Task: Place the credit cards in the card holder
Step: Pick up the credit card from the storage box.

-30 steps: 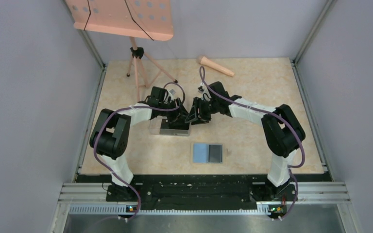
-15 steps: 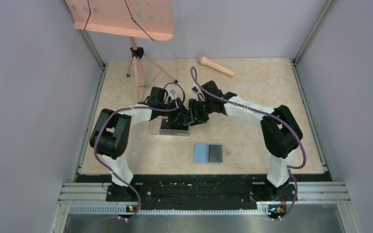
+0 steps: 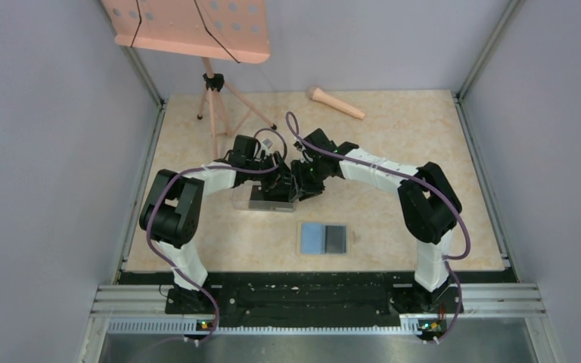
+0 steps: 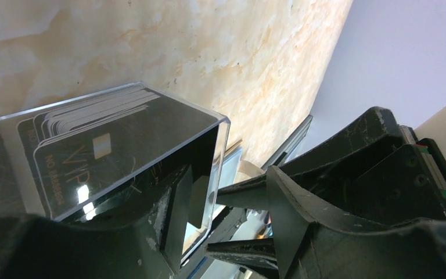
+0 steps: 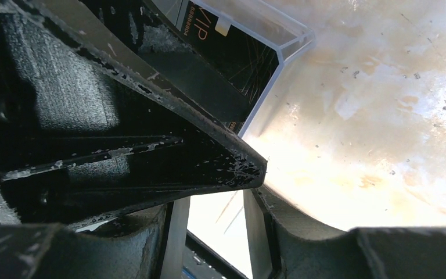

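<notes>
Right jaws shifted slightly towards near side, still beside clear box [image 3: 240, 199] at left jaws, grip of both unclear

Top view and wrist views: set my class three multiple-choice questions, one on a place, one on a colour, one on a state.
1. Where does the card holder lie?
A) on the near side of the box
B) inside the box
C) against the far wall

2. What colour are the cards in the box?
A) white
B) black
C) red

3. How is the card holder?
A) folded shut
B) open flat
C) standing on edge

Key:
1 A, it lies on the table apart from the box, towards the near edge.
2 B, black cards marked VIP show through the clear wall.
3 B, its light blue inside faces up.
</notes>
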Controlling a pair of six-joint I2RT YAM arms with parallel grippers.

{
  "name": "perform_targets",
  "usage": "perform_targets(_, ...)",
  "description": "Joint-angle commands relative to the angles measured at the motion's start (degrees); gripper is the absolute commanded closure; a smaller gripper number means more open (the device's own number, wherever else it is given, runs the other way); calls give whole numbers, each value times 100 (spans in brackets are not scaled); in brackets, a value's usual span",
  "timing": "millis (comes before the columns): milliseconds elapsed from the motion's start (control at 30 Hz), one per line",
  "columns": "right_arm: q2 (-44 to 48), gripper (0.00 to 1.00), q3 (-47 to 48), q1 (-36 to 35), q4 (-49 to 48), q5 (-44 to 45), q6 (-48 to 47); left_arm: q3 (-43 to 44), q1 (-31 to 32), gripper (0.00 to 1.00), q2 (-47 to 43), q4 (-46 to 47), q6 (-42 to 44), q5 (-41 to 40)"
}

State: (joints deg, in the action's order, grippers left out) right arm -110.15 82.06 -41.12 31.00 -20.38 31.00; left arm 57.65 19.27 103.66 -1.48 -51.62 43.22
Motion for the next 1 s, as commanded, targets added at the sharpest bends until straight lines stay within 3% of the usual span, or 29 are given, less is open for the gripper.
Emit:
perform_targets(0,242,60,135,-54,-456,263,21,118,73,44,-53,-874,325,-58)
perform_targets(100,480,56,-157,10,-857,61,232,322,72,44,-121,-1410,640,-315)
perform_targets(333,1156,55,-1310,491,-2313,-623,1116,323,88,46,-59,-1490,713,-285)
perform_targets(533,1298,56,-1644,724,-2527,-807,1243,282,119,46,29,-1291,641,-3)
perform_targets(800,1314,56,-1831,790,-2729,-902,1371,330,209,63,53,-933,421,271)
perform_targets(967,1330,56,-1916,816,-2797,-941,1418,378,224,82,-29,-966,426,260)
